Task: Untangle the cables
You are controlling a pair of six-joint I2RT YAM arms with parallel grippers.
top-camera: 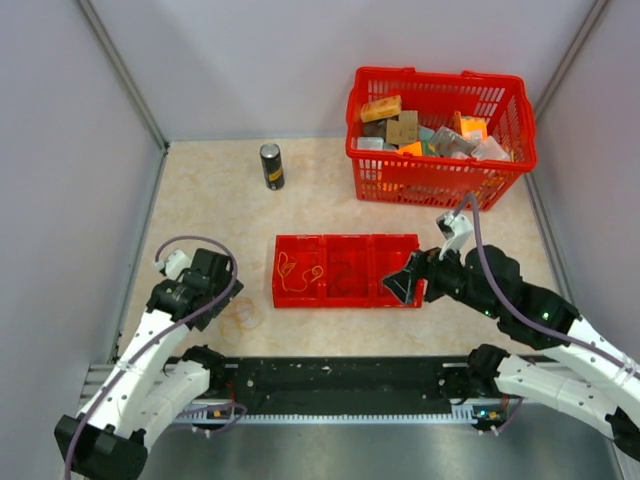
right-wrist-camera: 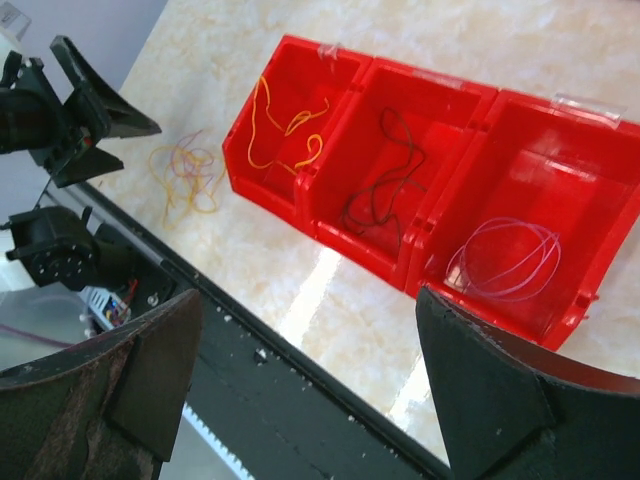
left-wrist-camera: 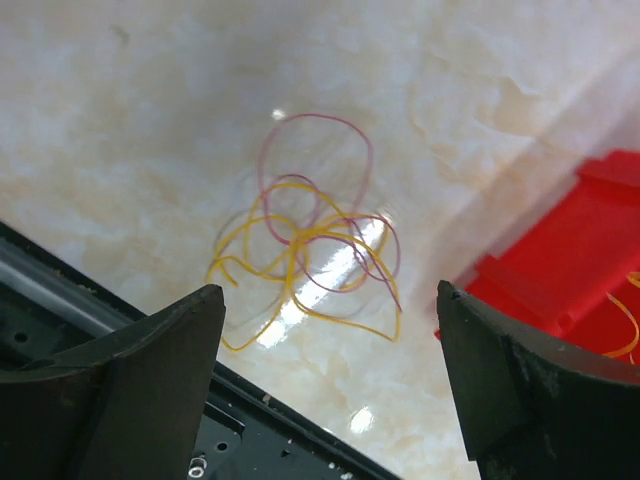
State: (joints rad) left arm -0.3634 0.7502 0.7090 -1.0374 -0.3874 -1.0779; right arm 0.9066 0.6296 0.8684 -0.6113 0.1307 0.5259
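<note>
A tangle of thin yellow-orange and red-purple cables (left-wrist-camera: 305, 250) lies on the marble table, left of the red three-bin tray (top-camera: 345, 297); it also shows in the top view (top-camera: 240, 316) and the right wrist view (right-wrist-camera: 185, 172). My left gripper (left-wrist-camera: 330, 385) is open and empty, hovering just above and near the tangle; it also shows in the top view (top-camera: 220, 285). In the tray, a yellow cable (right-wrist-camera: 283, 125) lies in the left bin, a dark cable (right-wrist-camera: 390, 185) in the middle, a pink-purple cable (right-wrist-camera: 510, 262) in the right. My right gripper (right-wrist-camera: 310, 385) is open and empty, above the tray's near right corner (top-camera: 402, 282).
A red basket (top-camera: 440, 185) full of boxes stands at the back right. A dark can (top-camera: 271, 166) stands at the back left. The black rail (top-camera: 340, 385) runs along the near table edge, close under the tangle.
</note>
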